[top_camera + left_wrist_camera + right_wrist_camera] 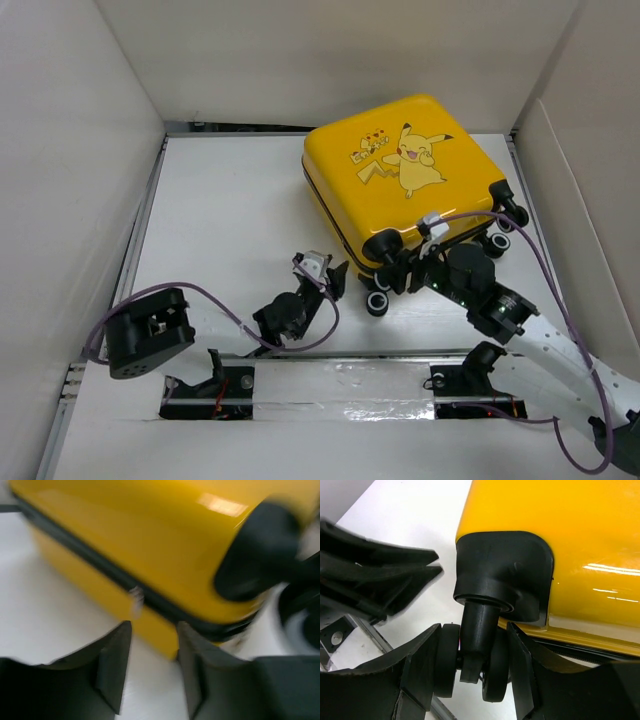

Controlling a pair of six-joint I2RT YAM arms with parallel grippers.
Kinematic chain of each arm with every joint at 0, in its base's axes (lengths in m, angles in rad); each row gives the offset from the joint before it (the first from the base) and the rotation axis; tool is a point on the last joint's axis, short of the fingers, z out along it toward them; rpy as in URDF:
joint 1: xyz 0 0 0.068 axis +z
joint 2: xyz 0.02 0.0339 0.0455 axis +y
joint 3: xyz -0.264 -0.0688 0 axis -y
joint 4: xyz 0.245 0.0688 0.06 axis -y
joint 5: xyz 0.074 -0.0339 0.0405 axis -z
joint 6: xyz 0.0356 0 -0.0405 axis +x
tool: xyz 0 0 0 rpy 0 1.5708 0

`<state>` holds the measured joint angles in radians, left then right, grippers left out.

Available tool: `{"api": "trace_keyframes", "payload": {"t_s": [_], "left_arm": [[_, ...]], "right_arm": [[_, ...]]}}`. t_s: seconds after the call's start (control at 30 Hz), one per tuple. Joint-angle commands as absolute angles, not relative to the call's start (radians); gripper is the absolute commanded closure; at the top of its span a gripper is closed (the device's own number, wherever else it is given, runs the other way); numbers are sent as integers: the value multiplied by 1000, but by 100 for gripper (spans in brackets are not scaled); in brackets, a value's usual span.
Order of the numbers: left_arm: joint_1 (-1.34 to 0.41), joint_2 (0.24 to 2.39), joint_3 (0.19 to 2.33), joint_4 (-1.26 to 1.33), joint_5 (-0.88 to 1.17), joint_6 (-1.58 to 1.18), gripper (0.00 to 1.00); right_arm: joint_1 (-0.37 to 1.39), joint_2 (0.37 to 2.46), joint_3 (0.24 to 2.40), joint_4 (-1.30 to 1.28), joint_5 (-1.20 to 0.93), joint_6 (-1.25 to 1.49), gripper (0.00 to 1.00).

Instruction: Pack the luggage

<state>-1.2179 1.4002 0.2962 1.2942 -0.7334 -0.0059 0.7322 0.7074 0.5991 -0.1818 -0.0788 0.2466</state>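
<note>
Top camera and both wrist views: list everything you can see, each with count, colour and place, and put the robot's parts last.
suitcase: one, yellow with a cartoon, lying shut at the table's far right
wheels: black, on the suitcase's near side; count unclear
zip band: one, black, round the suitcase's edge
table: one, white, under everything
walls: white, on the left, far and right sides
cables: purple, along both arms
left hand: one, black, open, at the suitcase's near left edge
right hand: one, black, open around one wheel
</note>
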Motion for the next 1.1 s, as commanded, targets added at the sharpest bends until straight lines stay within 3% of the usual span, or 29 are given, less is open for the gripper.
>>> {"api": "trace_keyframes", "payload": {"t_s": [0.0, 0.07, 0.1, 0.27, 0.37, 0.4, 0.43, 0.5, 0.53, 0.6, 0.67, 0.7, 0.87, 1.07], "left_arm": [[-1224, 1301, 428, 1364, -498, -228, 58], [-1224, 1252, 462, 1185, -450, -314, 44], [-1224, 1237, 477, 1137, -410, -340, 42], [-1187, 1146, 514, 939, -290, -477, 43], [-1177, 1128, 538, 856, -229, -525, 46], [-1167, 1129, 569, 791, -204, -531, 46], [-1167, 1131, 587, 790, -195, -532, 46], [-1167, 1141, 617, 710, -158, -529, 46], [-1167, 1155, 639, 686, -146, -531, 45], [-1167, 1164, 658, 632, -114, -531, 41], [-1167, 1172, 673, 592, -100, -543, 38], [-1167, 1173, 675, 586, -94, -545, 37], [-1155, 1177, 673, 609, -54, -555, 39], [-1137, 1189, 669, 607, -52, -566, 41]], "right_arm": [[749, 645, 601, -195, -144, 209, 43], [749, 574, 566, -196, -121, 210, 19], [749, 502, 555, -199, -114, 210, 4], [758, 286, 436, -195, -5, 229, 4], [758, 155, 344, -178, 99, 276, 24], [758, 100, 287, -167, 136, 311, 48], [758, 100, 256, -149, 150, 327, 59], [758, 67, 200, -65, 155, 365, 93], [758, 78, 157, -26, 137, 368, 95], [758, 170, 124, 105, 130, 382, 91], [794, 260, 89, 267, 144, 388, 82], [811, 353, 75, 335, 156, 388, 74], [938, 639, 48, 700, 302, 345, 59], [1054, 845, 60, 914, 506, 319, 57]]}}
